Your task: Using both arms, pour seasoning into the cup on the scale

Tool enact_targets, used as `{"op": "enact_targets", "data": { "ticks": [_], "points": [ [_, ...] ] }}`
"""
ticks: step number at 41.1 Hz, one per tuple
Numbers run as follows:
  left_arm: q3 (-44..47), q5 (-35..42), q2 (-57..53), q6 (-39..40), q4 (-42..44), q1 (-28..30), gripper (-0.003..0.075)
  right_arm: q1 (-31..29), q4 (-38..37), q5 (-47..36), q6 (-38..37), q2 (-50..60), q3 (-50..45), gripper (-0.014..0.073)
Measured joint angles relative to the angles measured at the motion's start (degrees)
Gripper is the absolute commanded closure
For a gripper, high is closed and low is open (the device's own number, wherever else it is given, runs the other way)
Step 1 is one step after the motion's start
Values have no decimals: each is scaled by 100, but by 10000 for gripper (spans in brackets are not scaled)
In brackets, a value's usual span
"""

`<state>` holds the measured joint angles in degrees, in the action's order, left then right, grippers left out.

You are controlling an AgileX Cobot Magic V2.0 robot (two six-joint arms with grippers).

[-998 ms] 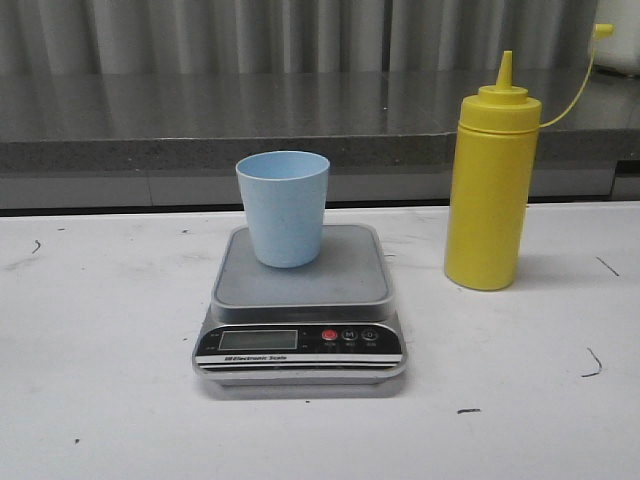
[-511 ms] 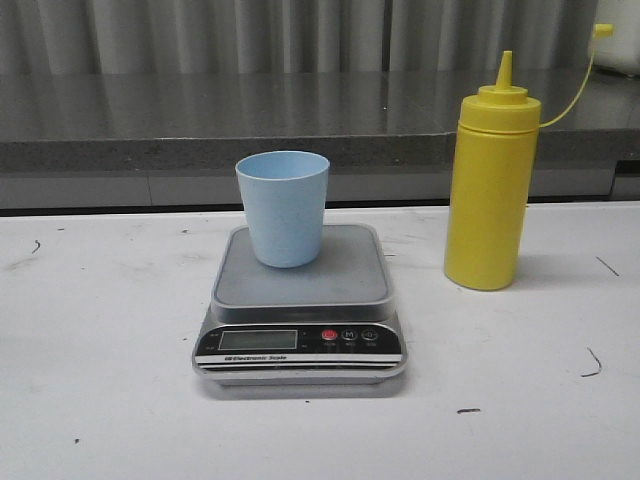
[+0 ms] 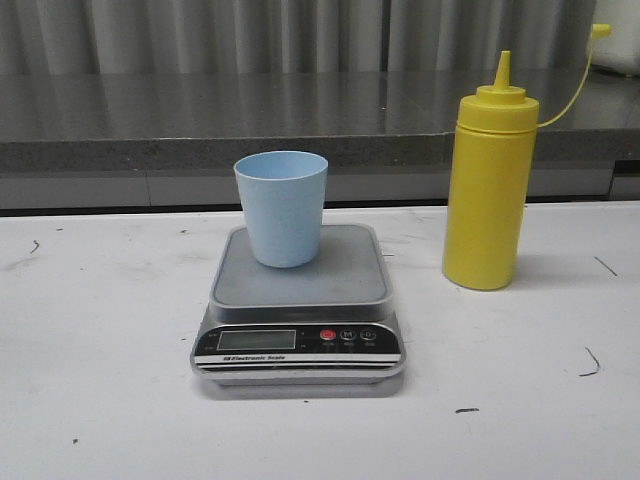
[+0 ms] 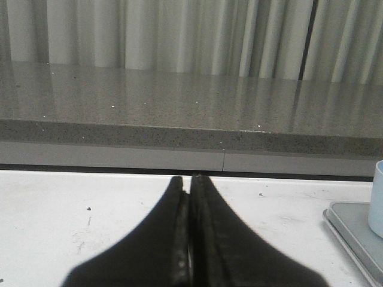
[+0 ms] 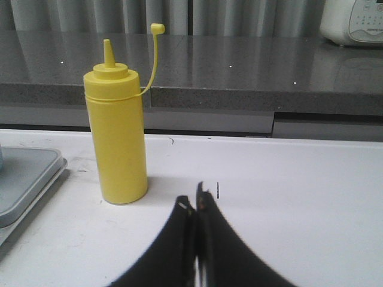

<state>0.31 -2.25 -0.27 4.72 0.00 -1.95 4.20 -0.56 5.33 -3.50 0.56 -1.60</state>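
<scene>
The light blue cup [image 3: 282,207] stands upright on the grey platform of the scale [image 3: 300,280] in the middle of the table. The yellow seasoning bottle [image 3: 489,180] stands upright to the right of the scale, its cap hanging on a thin tether. In the right wrist view the bottle [image 5: 116,143] is ahead and to one side of my right gripper [image 5: 192,197], which is shut and empty. My left gripper [image 4: 187,179] is shut and empty, with the scale's edge [image 4: 353,230] and the cup [image 4: 376,197] off to its side. Neither gripper shows in the front view.
A grey stone counter [image 3: 250,120] runs along the far edge of the white table [image 3: 100,330], with a curtain behind it. A white appliance [image 5: 353,21] sits on the counter in the right wrist view.
Nothing has moved on the table; the front view has only shifted very slightly.
</scene>
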Motion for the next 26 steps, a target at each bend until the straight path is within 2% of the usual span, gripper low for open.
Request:
{"op": "enact_targets", "data": {
  "ticks": [11, 26],
  "points": [
    [0, 0, 0, 0, 0, 0, 740, -235, 0, 0, 0, 0, 0, 711],
    [0, 0, 0, 0, 0, 0, 740, -237, 0, 0, 0, 0, 0, 711]
  ]
}}
